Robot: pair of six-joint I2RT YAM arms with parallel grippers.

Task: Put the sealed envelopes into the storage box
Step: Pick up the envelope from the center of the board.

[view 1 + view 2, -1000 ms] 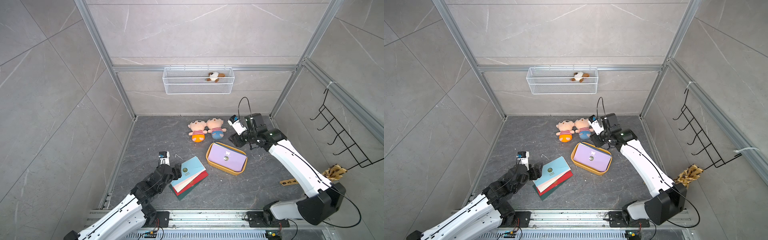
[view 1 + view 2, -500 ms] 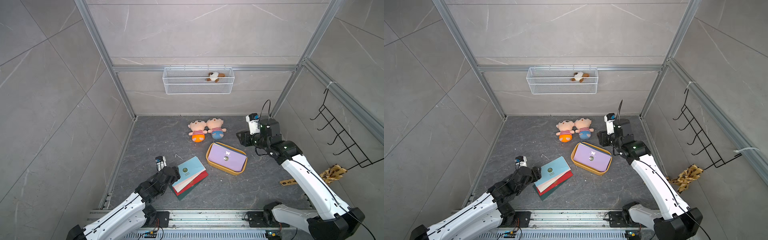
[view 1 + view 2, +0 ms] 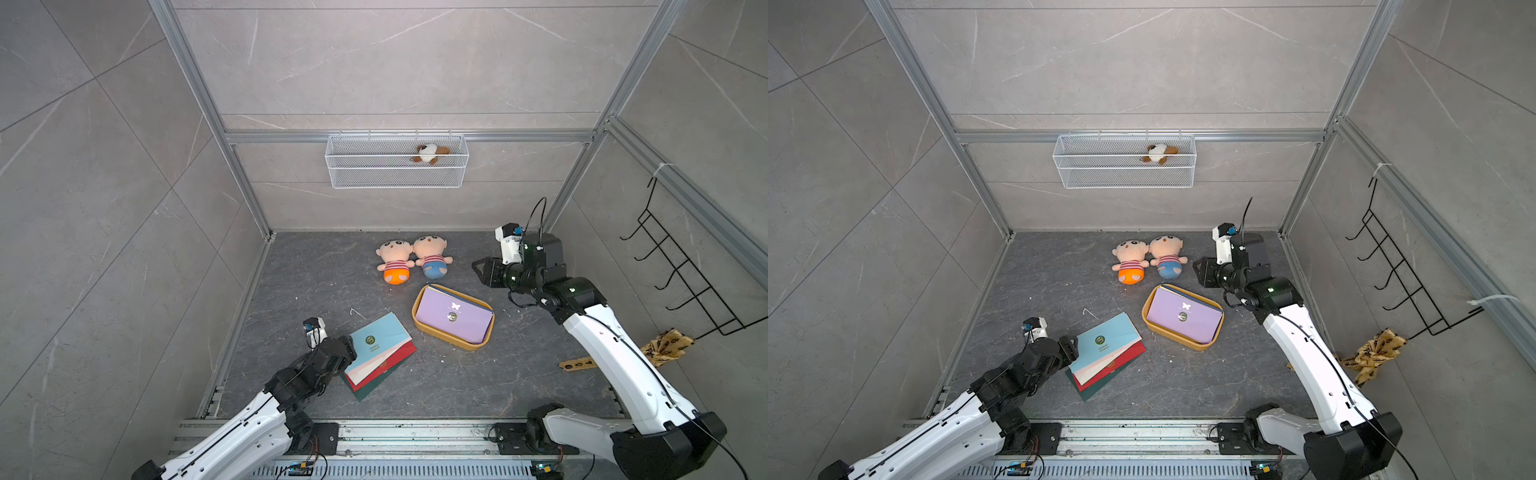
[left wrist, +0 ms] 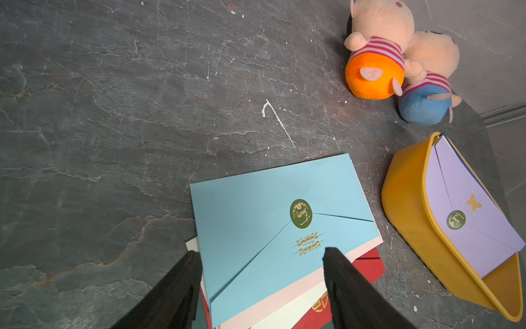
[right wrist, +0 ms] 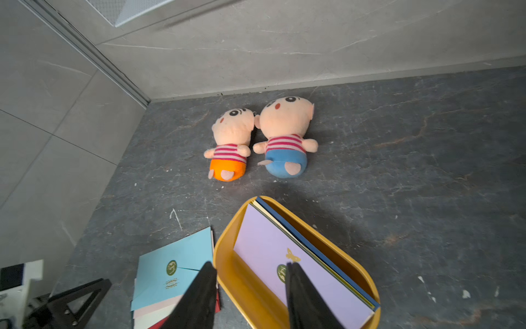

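Blue envelope (image 4: 256,216) tops the loose stack (image 3: 386,365), right at my left jaws.
Left jaws stand wide, gripping nothing, over its near edge; its long side runs across them. Yellow box (image 3: 446,343) lies beyond, holding a lilac envelope (image 3: 436,322); right jaws hover there, half open, empty. Lower envelopes mostly hidden, so I can't count them.

Lilac envelope (image 3: 453,318) tops mustard box (image 3: 446,336); blue-topped stack (image 3: 376,343) lies beside.
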